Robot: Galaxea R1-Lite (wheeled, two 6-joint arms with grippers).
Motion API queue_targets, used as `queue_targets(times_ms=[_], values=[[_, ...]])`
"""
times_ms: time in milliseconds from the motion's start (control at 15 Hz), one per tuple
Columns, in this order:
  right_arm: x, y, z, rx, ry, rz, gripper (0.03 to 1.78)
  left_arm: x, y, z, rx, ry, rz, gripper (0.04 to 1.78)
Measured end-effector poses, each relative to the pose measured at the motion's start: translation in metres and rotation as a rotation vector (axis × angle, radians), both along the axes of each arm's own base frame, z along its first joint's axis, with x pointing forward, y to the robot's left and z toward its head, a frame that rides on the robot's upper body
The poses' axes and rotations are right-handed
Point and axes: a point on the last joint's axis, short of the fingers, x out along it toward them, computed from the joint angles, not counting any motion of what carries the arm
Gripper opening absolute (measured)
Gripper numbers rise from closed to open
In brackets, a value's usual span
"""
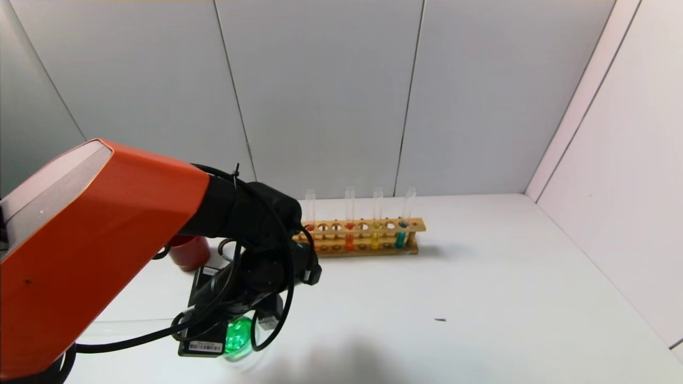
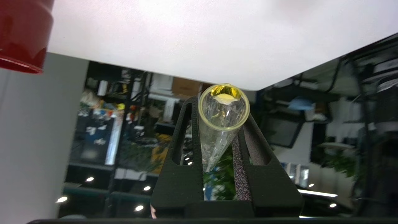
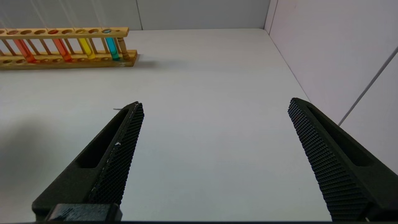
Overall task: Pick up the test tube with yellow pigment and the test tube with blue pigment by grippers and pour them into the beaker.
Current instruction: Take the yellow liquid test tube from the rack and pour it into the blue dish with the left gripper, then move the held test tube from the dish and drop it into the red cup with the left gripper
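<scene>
My left gripper (image 2: 221,109) is shut on the test tube with yellow pigment (image 2: 217,137). The tube's open mouth faces the wrist camera, with a yellow film at its rim. In the head view the left gripper (image 1: 224,314) hangs right over the beaker (image 1: 238,337), which holds green liquid; the held tube shows faintly there. The test tube with blue pigment (image 1: 401,234) stands at the rack's right end and also shows in the right wrist view (image 3: 111,49). My right gripper (image 3: 214,104) is open and empty over bare table.
The wooden rack (image 1: 368,249) stands at the back with two orange-red tubes and another yellow-liquid tube (image 1: 375,237). A dark red cup (image 1: 189,252) stands behind the left arm. Grey walls close the back and right. A small dark speck (image 1: 440,320) lies on the table.
</scene>
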Motion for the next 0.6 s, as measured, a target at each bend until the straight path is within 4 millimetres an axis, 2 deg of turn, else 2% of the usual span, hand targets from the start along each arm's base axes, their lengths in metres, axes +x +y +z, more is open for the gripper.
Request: queue_targets(times_ms=[333, 600], values=[[0.0, 0.0, 0.0, 0.0, 0.0, 0.0, 1.7, 0.001, 0.0, -0.003, -0.146, -0.121, 0.16, 0.32], [0.0, 0.0, 0.0, 0.0, 0.0, 0.0, 1.7, -0.002, 0.011, 0.013, -0.31, -0.28, 0.207, 0.32]])
